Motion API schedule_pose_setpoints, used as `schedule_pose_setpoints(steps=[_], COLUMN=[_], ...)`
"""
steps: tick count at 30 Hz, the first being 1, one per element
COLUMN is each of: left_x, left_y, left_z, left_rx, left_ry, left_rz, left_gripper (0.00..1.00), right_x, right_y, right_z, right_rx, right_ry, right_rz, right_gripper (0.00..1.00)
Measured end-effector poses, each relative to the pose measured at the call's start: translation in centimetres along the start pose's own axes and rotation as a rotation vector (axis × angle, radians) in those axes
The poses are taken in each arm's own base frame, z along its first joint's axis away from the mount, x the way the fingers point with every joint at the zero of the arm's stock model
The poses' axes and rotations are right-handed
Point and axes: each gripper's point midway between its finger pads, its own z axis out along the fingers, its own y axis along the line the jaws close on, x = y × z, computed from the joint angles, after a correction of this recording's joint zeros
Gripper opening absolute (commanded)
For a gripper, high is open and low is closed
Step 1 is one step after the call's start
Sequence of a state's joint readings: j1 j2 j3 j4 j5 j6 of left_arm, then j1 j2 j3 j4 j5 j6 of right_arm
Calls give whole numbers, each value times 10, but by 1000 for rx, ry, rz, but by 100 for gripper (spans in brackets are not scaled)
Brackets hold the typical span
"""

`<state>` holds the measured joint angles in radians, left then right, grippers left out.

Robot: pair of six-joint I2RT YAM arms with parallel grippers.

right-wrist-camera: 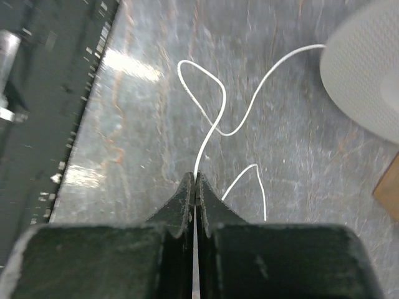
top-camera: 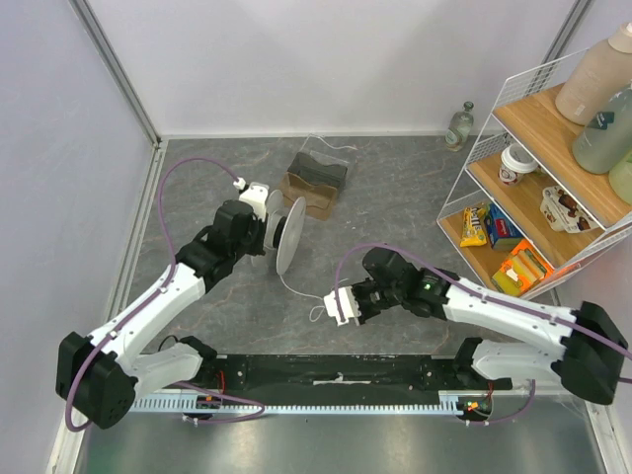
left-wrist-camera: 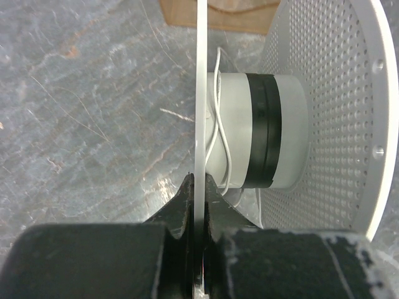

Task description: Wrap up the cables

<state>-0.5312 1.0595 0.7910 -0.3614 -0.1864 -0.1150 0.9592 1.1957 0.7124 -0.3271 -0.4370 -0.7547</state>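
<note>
While the left gripper (top-camera: 267, 229) grips the spool (top-camera: 289, 235), the right gripper (top-camera: 326, 306) holds the cable (top-camera: 301, 292).

1. Left gripper. In the left wrist view the fingers (left-wrist-camera: 181, 205) are closed on the rim of the thin left flange (left-wrist-camera: 201, 93), one finger on each face. The spool stands on edge near the middle of the table (top-camera: 395, 212), axis level.

2. Spool. Both flanges are perforated white discs. The hub (left-wrist-camera: 283, 131) between them is white with a black band around it.

3. Cable on the spool. A few slack strands of white cable (left-wrist-camera: 218, 128) lie across the hub just beside the gripped flange.

4. Cable off the spool. In the top view the cable drops from the near edge of the spool and runs nearer and to the right to the right gripper. In the right wrist view it curves from the spool (right-wrist-camera: 365, 81) across the table in an S shape (right-wrist-camera: 215, 118), with a second short loop just right of the fingers.

5. Right gripper. The jaws are pressed together with the cable pinched at the tips (right-wrist-camera: 195, 187). It sits low over the table, right of and nearer than the spool.

6. Surroundings. A cardboard stand (top-camera: 316, 180) sits beyond the spool. A wire shelf (top-camera: 533, 168) stands at the right.
</note>
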Motion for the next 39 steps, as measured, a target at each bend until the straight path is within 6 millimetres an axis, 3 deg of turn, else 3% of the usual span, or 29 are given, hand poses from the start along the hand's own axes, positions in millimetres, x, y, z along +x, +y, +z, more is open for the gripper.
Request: schedule_pose_setpoints(steps=[4, 8, 15, 19, 30, 35, 39], left_x=[-17, -20, -10, -9, 9, 19, 15], left_y=[4, 3, 1, -4, -16, -25, -34], left_z=[5, 13, 21, 22, 6, -11, -29], left_rx=[-27, -33, -29, 3, 123, 212, 283], left_ry=[-12, 1, 42, 46, 22, 3, -44], left_rz=[-6, -4, 8, 20, 112, 156, 187], left_gripper=[2, 2, 2, 2, 2, 2, 2], right_x=[-41, -85, -154, -174, -195, -167, -129], right_y=[14, 18, -11, -29, -104, -153, -194], right_z=[-17, -32, -70, -90, -139, -158, -180], right_rx=[-30, -42, 49, 132, 489, 652, 776], right_ry=[-104, -194, -323, -356, -337, -269, -196], right_rz=[-47, -89, -135, -155, -118, -9, 74], right_gripper=[0, 0, 0, 0, 0, 0, 0])
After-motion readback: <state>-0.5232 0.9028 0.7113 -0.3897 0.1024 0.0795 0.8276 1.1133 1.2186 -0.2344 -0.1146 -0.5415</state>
